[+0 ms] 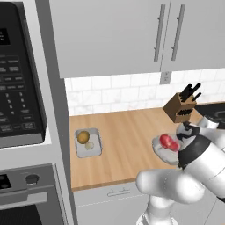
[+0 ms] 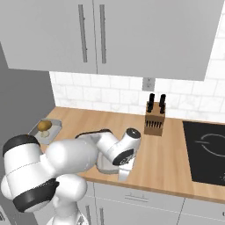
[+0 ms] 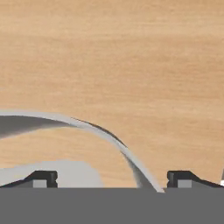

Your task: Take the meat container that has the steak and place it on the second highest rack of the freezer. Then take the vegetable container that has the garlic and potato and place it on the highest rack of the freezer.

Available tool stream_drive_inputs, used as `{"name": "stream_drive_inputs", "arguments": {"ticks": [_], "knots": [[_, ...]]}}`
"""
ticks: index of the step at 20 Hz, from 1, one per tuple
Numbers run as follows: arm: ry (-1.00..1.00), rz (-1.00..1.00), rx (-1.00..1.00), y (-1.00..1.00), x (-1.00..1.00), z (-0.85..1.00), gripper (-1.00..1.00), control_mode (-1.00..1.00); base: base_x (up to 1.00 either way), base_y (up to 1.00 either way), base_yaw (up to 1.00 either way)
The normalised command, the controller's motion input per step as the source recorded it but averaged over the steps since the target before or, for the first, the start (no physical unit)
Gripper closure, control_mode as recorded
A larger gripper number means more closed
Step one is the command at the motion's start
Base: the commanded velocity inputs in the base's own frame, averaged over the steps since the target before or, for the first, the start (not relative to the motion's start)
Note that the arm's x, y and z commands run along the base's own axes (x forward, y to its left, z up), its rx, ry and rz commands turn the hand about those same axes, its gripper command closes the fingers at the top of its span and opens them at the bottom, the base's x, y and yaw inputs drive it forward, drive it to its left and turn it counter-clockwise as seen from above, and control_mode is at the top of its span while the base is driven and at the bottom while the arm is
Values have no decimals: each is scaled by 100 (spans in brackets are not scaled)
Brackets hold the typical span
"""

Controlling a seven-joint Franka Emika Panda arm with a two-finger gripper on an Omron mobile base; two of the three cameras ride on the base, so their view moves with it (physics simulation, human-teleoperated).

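veg tray [image 1: 88, 143]: on the desk [image 1: 123, 132], left end, potato [image 1: 83, 137] and garlic [image 1: 89, 146] inside
meat tray [image 1: 161, 149]: right of it, near the front edge, steak [image 1: 168, 142] in it
knife block [image 1: 179, 107]: behind the meat tray, by the wall
stovetop [image 2: 206, 151]: far right

My arm [image 2: 66, 162] was glossy white, built of fat rounded segments with black bands at the joints. My wrist [image 1: 200, 151] carried a dark collar above a smooth white shell. My two finger tips [image 3: 41, 178] were small, dark and blocky, with grey pads.
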Motion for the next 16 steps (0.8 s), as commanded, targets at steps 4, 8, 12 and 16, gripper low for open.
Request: {"name": "stream_drive_inputs", "arguments": {"ticks": [4,8,12,16], "knots": [[6,0,0,13,2,-50,100,-100,0,0,0],[8,0,-2,19,0,-67,100,-100,0,0,0],[4,0,-1,12,0,-58,100,-100,0,0,0],[2,0,1,5,-4,-7,100,-100,0,0,0]]}}
